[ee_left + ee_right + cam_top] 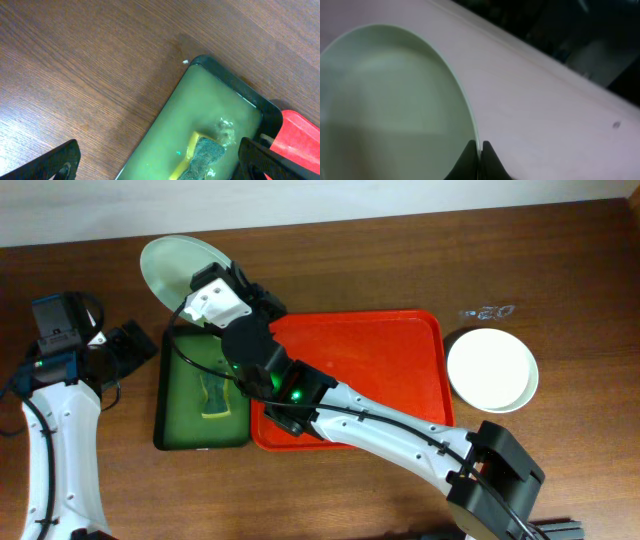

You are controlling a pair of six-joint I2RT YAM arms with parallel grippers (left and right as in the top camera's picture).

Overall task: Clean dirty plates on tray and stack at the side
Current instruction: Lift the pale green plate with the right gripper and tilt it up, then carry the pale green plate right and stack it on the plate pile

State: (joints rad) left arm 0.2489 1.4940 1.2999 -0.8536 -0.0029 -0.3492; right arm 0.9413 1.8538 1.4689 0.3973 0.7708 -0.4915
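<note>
My right gripper [215, 292] is shut on the rim of a pale mint plate [180, 265] and holds it tilted above the far end of the green tray. In the right wrist view the fingers [480, 150] pinch the plate's edge [395, 100]. The red-orange tray [400, 345] holds no plate that shows; my right arm covers part of it. White plates [492, 368] sit stacked to the right of the tray. My left gripper [160, 162] is open and empty above bare table beside the green tray; in the overhead view it [130, 345] sits left of that tray.
A dark green tray [185, 420] with greenish water and a yellow-green sponge [218, 398] stands left of the red tray; it shows in the left wrist view [200, 100] with the sponge [200, 157]. Bare wooden table [560, 270] surrounds them.
</note>
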